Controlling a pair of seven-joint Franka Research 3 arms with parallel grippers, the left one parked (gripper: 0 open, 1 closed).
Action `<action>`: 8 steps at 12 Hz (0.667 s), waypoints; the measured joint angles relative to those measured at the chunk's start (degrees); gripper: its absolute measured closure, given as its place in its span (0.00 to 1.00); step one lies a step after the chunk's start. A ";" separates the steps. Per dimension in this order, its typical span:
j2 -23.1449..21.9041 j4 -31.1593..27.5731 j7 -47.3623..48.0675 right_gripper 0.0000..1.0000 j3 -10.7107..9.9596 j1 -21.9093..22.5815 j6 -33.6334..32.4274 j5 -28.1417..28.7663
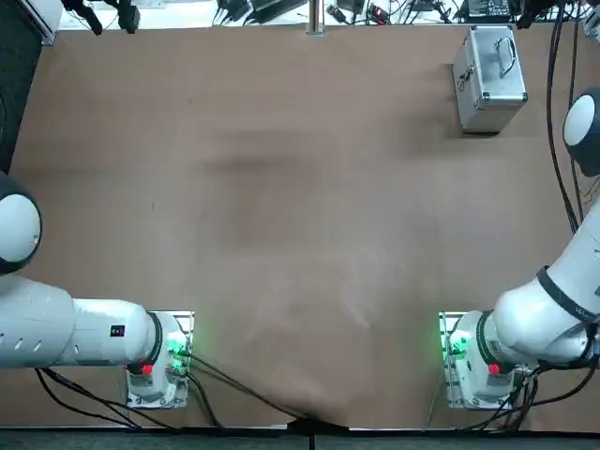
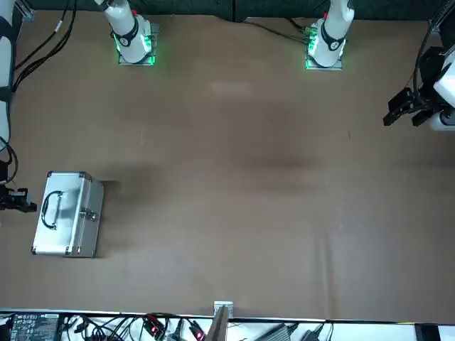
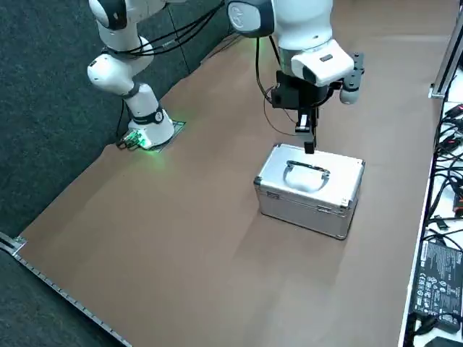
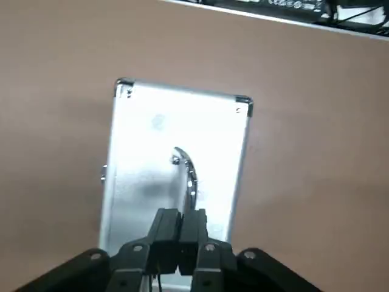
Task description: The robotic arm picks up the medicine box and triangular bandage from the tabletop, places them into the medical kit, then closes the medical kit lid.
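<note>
The boxy silver metal case with smooth sides [image 3: 304, 215] sits shut near the table's far right corner; a low swing of the black two-finger right gripper [image 4: 182, 214] could shove it sideways. Its flat, pale silver lid [image 3: 278, 170] might be scuffed or pressed by the fingers, drawn narrow together with nothing seen between them, beside the slim arched metal handle [image 3: 307, 167] — contact I cannot tell. Snagging that loop while withdrawing could tip the case. As for surfaces: smooth matt brown tabletop [image 3: 181, 238], brushed-looking metal panels, rounded shiny corner caps, then a small bright latch [image 2: 89, 214].
</note>
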 joint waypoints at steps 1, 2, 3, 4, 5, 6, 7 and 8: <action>-0.04 0.01 0.00 0.98 0.00 0.33 -0.61 0.00; -0.11 0.03 0.09 0.98 -0.01 0.60 -1.37 0.00; -0.25 0.10 0.51 0.98 -0.01 0.94 -2.15 0.01; -0.51 0.30 1.45 0.98 0.01 1.47 -2.84 0.01; -1.05 0.46 2.89 0.97 0.03 2.36 -3.79 0.01; -1.71 0.59 4.60 0.95 0.04 3.43 -5.36 0.02; -2.47 0.66 6.51 0.89 0.05 4.53 -7.32 0.03; -3.25 0.67 8.55 0.89 0.05 5.62 -9.32 0.05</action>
